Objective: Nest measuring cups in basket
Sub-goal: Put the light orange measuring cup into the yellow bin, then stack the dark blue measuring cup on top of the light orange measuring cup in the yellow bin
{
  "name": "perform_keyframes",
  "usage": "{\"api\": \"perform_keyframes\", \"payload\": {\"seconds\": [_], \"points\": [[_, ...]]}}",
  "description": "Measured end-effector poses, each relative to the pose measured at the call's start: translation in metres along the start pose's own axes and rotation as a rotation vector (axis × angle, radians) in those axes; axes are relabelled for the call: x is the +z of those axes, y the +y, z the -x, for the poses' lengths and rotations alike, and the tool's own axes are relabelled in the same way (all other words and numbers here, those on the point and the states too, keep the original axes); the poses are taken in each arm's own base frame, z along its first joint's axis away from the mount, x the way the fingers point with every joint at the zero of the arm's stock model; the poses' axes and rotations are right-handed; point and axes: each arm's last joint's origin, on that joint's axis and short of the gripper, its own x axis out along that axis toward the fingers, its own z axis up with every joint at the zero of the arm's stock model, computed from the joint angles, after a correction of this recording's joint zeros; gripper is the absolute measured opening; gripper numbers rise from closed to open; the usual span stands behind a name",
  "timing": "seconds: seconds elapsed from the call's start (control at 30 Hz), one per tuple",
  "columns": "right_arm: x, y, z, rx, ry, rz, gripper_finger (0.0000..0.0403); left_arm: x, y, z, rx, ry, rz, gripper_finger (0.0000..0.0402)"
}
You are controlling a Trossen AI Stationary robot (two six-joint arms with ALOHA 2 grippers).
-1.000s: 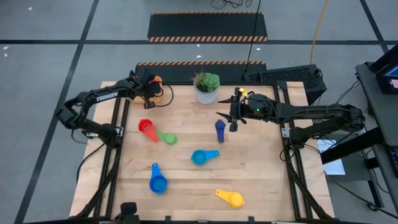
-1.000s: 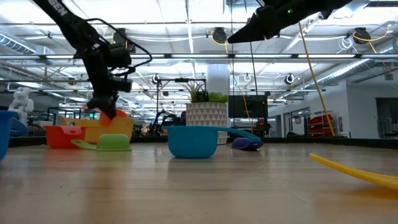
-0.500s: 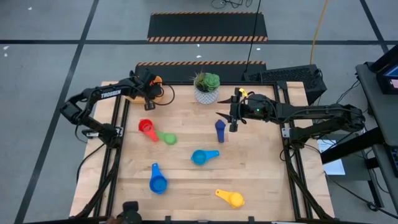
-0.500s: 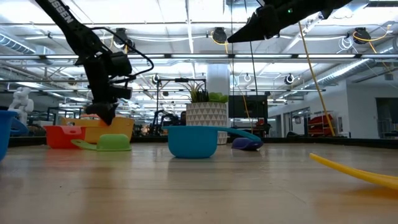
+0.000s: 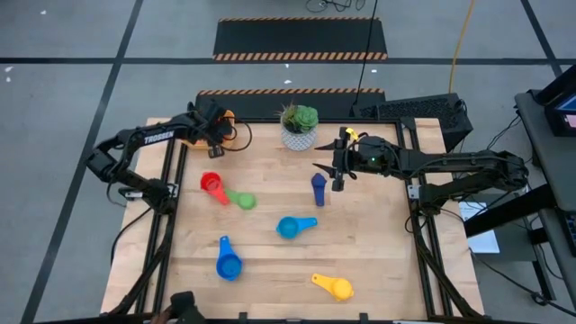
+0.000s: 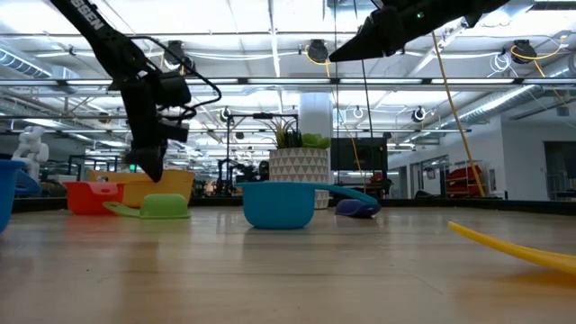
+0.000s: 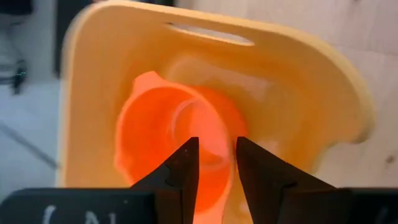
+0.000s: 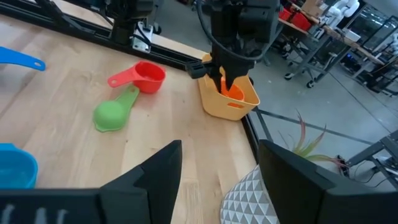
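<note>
I have the left gripper over the yellow basket, which sits at about eleven o'clock on the counter, hard against the far-left corner. Through the left wrist view its jaws stand slightly apart, just above the orange cup lying inside the basket; I think they no longer pinch it, though the blur there makes that hard to swear to. The right gripper hangs in the air at roughly one o'clock, beside the potted plant, jaws spread wide and holding nothing. Out on the counter, the red cup and the green cup lie close together at nine o'clock, the green one mouth down. The dark blue cup stands near the middle, just under the right gripper. The light blue cup sits at about six o'clock from centre, the blue cup at seven o'clock, and the yellow cup near the front edge at five o'clock.
</note>
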Motion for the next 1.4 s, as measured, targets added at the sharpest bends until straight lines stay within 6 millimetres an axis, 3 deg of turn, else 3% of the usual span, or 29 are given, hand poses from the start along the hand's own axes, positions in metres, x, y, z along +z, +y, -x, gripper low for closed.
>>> {"api": "perform_keyframes", "payload": {"seconds": [0.27,0.5,0.9,1.17,1.4], "points": [[0.001,0.0,0.0,-0.002,-0.007,-0.03,0.0203,0.006,-0.004,0.051,0.129,-0.13,0.093,0.012],[0.002,-0.001,0.0,-0.008,-0.022,-0.085,0.0203,0.009,-0.024,0.087,0.092,-0.262,0.237,0.012],[-0.005,0.004,-0.012,0.005,0.021,-0.182,0.0203,0.02,-0.09,0.115,-0.119,-0.29,0.123,0.012],[-0.016,0.021,-0.033,0.052,0.082,-0.196,0.0203,0.012,-0.153,0.143,-0.328,-0.271,-0.008,0.012],[-0.008,0.033,-0.034,0.085,0.031,-0.169,0.0203,-0.005,-0.203,0.173,-0.456,-0.326,-0.079,0.012]]}}
